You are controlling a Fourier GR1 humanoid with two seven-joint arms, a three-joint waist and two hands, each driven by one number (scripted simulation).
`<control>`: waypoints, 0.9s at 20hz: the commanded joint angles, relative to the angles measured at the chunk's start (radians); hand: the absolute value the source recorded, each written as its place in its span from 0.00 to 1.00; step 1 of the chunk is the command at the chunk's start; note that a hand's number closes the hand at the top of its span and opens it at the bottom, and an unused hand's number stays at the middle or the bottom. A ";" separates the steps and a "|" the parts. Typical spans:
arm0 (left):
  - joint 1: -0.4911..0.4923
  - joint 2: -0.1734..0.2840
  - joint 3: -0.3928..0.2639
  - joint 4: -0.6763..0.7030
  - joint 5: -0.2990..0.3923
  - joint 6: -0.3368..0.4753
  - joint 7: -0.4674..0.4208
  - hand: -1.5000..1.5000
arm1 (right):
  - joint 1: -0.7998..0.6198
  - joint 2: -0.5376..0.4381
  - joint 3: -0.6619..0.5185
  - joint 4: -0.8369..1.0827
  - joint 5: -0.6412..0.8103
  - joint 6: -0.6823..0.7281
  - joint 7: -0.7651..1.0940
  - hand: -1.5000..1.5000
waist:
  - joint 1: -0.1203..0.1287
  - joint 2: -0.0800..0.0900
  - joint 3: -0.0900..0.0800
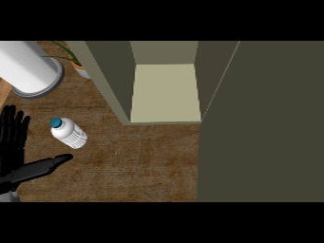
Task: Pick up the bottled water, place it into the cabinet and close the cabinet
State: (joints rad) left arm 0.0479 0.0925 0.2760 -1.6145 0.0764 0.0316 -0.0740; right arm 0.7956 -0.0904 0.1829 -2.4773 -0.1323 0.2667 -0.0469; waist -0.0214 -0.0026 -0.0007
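White bottled water (69, 133) with a blue cap stands on the brown counter (136, 166), near the open cabinet (166, 92). Beside it, the left hand (6, 156) is spread flat, holding nothing. Its wrist is cut off.

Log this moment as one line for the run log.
left hand: open, beside bottle, no contact | right hand: not in view | bottled water: on counter, not picked up | cabinet: open, shelf bare

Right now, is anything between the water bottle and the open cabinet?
No. In the head view, only bare brown counter lies between the water bottle and the open cabinet.
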 commanded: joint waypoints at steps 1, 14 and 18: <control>-0.049 0.037 0.055 0.202 0.027 -0.046 -0.113 0.00 | 0.091 -0.002 0.024 -0.163 -0.021 0.001 0.041 0.00 | -0.001 0.002 -0.001; -0.225 0.054 0.141 0.734 0.002 0.001 -0.456 0.00 | 0.208 -0.018 0.027 -0.115 -0.015 0.087 -0.107 0.00 | -0.011 0.001 -0.001; -0.293 0.041 0.128 0.900 0.009 -0.062 -0.539 0.00 | 0.120 -0.017 0.015 -0.110 -0.033 0.052 -0.055 0.00 | -0.003 0.006 -0.002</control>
State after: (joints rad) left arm -0.1774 0.1429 0.4059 -0.8651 0.0862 -0.0074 -0.5451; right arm 0.9189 -0.0948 0.2195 -2.4911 -0.1108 0.3204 -0.1428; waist -0.0254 0.0013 -0.0020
